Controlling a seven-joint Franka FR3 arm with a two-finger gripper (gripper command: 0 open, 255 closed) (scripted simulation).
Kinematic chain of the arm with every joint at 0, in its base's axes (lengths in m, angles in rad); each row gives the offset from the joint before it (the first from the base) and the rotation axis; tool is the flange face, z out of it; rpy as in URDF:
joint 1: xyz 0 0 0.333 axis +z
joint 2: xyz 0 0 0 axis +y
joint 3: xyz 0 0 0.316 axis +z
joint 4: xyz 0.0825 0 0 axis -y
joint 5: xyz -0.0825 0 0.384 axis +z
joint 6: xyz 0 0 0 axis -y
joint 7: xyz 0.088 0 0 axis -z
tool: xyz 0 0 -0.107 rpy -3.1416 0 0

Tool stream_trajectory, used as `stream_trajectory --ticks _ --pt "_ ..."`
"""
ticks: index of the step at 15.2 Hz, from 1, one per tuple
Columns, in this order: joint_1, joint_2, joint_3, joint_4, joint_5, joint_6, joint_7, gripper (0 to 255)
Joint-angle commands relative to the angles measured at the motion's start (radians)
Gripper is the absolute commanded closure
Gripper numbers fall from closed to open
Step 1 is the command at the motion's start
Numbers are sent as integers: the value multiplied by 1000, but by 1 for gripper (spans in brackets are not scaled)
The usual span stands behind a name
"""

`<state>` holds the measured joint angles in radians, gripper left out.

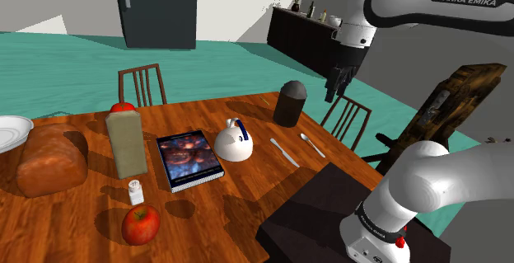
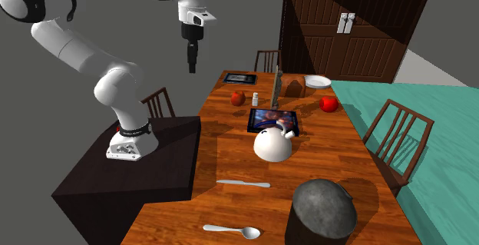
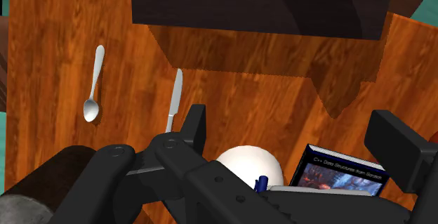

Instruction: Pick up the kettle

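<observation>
Open, empty claw (image 1: 339, 82) poised high and off to the robot-base side of the white kettle (image 1: 234, 142) on the wooden worktop (image 1: 222, 212): descend centred over its blue handle (image 1: 240, 126) before closing.

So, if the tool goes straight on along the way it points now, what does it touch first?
Probably the bare wooden table between the dark stand and the white kettle, which sits between the open fingers of the tool in the wrist view. Depth is unclear, so it may instead reach the kettle.
</observation>
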<state>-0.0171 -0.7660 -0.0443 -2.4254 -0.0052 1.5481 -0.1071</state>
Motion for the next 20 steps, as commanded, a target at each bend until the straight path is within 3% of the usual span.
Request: stream_trajectory --ticks 1,10,20 --pt "0 0 0 0 0 0 0 0" --pt "7 310 52 45 27 269 101 0" --pt "9 697 86 229 16 474 210 0"
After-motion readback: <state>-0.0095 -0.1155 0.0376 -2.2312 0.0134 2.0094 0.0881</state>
